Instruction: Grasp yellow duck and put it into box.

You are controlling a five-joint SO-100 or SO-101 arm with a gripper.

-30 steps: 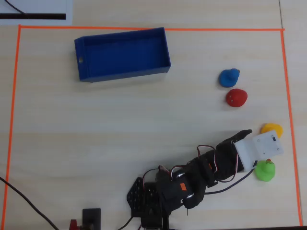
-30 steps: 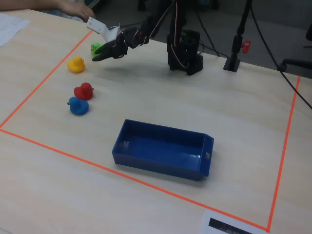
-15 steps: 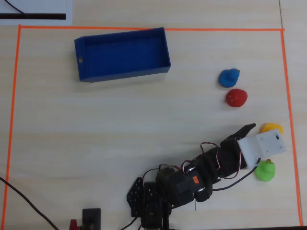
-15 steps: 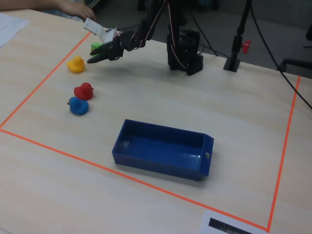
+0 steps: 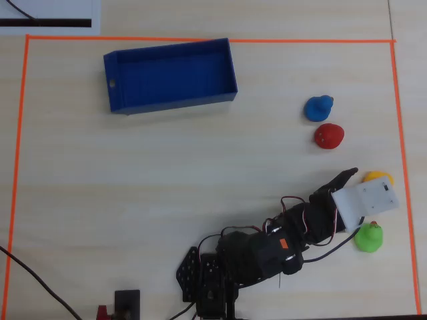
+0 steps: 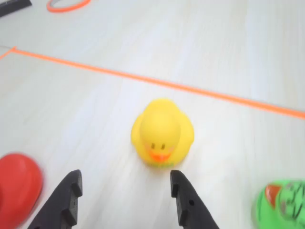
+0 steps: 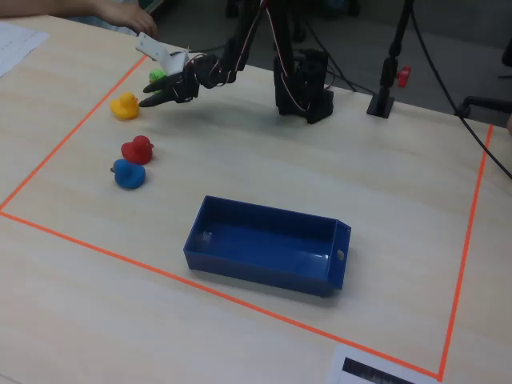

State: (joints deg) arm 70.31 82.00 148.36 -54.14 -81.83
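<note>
**Gripper parted just short of the yellow duck**

Across the pale wooden worktop [image 5: 167,180] runs a rectangle of orange tape [image 5: 200,41], and the box and the ducks sit inside it. Largest is the box [image 5: 170,103], a dark-blue tray with low walls lying toward the far left in the overhead view, a small round hole in its left short end; it stands well apart from the toys. The black arm [image 5: 267,247] reaches from its base at the near edge out to the right, a white block riding on its wrist.

At the arm's tip the gripper [image 6: 126,188] is released, its two dark fingers spread with bare worktop between them in the wrist view. The yellow duck [image 6: 162,133] stands upright just beyond the fingertips, facing the camera, untouched (orange beak plainly visible). In the overhead view only its edge [image 5: 377,177] shows past the white block.

Right of the arm in the overhead view sits a green duck [image 5: 368,238], near the wrist. Farther off are a red duck [image 5: 329,136] and a blue duck [image 5: 319,107], close together.
</note>
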